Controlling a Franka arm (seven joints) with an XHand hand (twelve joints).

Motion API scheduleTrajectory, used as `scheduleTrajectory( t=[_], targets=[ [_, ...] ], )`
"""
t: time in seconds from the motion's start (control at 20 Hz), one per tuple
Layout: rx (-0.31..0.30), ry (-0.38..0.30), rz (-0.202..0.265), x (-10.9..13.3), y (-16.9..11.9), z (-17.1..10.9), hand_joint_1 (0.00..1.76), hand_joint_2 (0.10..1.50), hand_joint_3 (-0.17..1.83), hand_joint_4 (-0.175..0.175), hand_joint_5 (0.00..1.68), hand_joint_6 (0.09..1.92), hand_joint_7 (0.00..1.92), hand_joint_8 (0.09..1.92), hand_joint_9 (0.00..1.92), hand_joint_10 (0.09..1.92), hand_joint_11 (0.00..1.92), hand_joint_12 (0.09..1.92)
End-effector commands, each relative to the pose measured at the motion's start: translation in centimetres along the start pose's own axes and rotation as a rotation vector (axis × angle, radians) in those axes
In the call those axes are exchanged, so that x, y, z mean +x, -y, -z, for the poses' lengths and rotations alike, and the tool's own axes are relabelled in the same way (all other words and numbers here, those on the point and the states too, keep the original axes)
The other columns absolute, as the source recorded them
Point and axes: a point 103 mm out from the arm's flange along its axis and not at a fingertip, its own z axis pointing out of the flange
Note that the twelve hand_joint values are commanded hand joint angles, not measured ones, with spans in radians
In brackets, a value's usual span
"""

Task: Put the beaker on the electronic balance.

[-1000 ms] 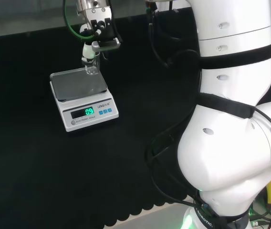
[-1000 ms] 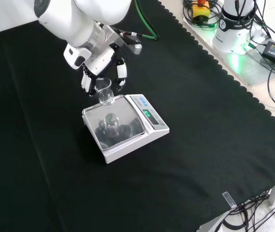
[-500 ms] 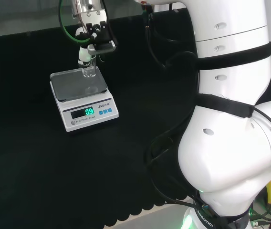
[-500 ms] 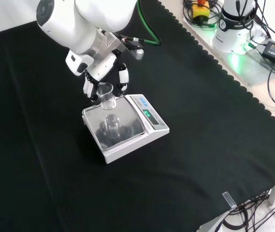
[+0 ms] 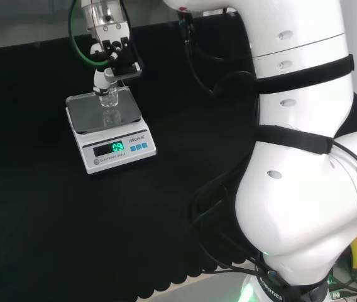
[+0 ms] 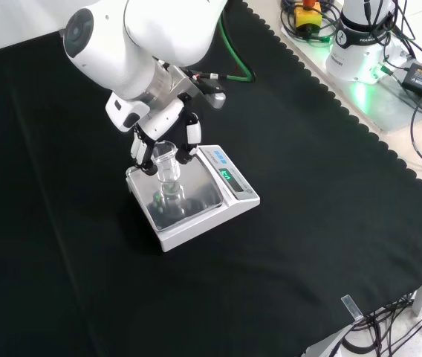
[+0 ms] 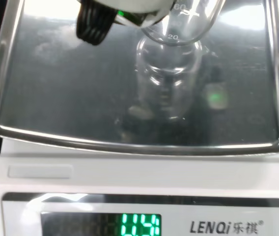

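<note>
Your arm (image 5: 291, 126) has swung left in the head view over the last second, carrying the hand (image 6: 159, 130) from the balance's (image 5: 106, 129) far edge to above the pan (image 7: 80, 98). Fingers stay curled round the beaker (image 6: 166, 163), now over the pan's middle. Contact isn't clear, so you probably still need to lower and release.

Balance (image 6: 196, 201) on cloth (image 6: 307, 171) (black)
</note>
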Motion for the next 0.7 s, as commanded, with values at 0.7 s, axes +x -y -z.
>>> scheduleTrajectory(
  t=[0.7],
  targets=[
    [0.019, 0.010, -0.020, 1.6, -1.5, -1.9, 1.28, 0.75, 0.86, -0.175, 0.63, 0.93, 0.62, 0.95, 1.01, 0.64, 1.18, 0.77]
  ],
)
